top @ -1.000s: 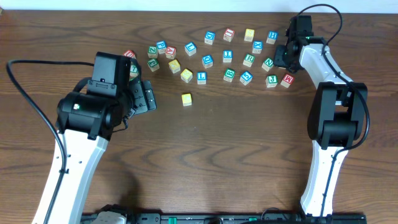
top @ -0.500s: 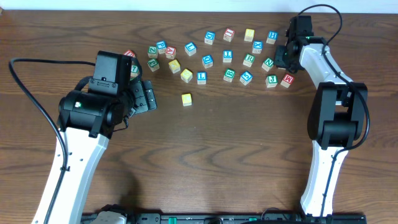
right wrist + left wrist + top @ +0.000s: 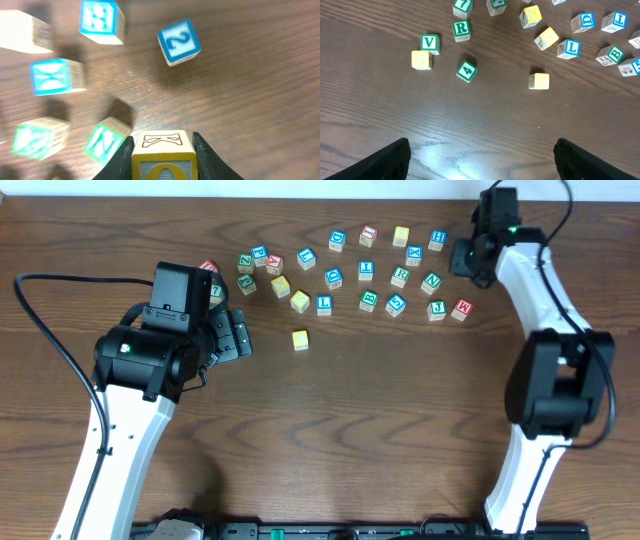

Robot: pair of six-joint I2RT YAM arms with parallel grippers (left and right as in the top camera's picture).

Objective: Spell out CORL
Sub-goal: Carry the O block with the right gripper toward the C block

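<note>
My right gripper [image 3: 163, 139] is shut on a yellow block [image 3: 163, 152] with a K on top and an O on the near face, held above the table at the back right [image 3: 470, 258]. My left gripper [image 3: 481, 146] is open and empty, high over bare wood at the left [image 3: 238, 337]. Letter blocks lie scattered along the back. A green R block [image 3: 461, 28], a blue L block [image 3: 568, 48] [image 3: 324, 304] and a lone yellow block [image 3: 539, 81] [image 3: 300, 339] show. A blue block that looks like a D [image 3: 333, 277] lies mid-row.
Below my right gripper lie a blue 2 block [image 3: 178, 42], a green N block [image 3: 104, 141] and a blue X block [image 3: 55, 76]. A green V block [image 3: 429, 42] and a green 4 block [image 3: 466, 70] lie ahead of my left gripper.
My right gripper has moved up and toward the back right, away from the blocks, carrying the yellow block. My left arm has not moved.
</note>
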